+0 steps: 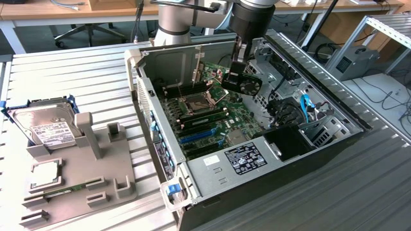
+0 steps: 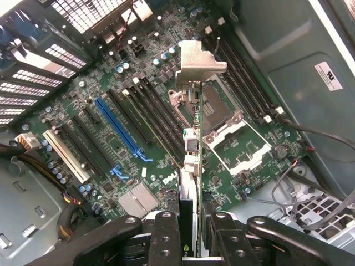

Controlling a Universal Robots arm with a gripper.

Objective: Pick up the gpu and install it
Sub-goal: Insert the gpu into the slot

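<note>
Green gpu (image 2: 190, 166) clamped in tool (image 2: 194, 239) above Dell-marked mobo (image 2: 119, 145).

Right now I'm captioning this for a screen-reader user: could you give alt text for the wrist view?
The gripper clamps the gpu edge-on, its silver bracket pointing away from the camera, above the open case's green motherboard. On the board are black slots, a blue slot and the CPU socket.
</note>
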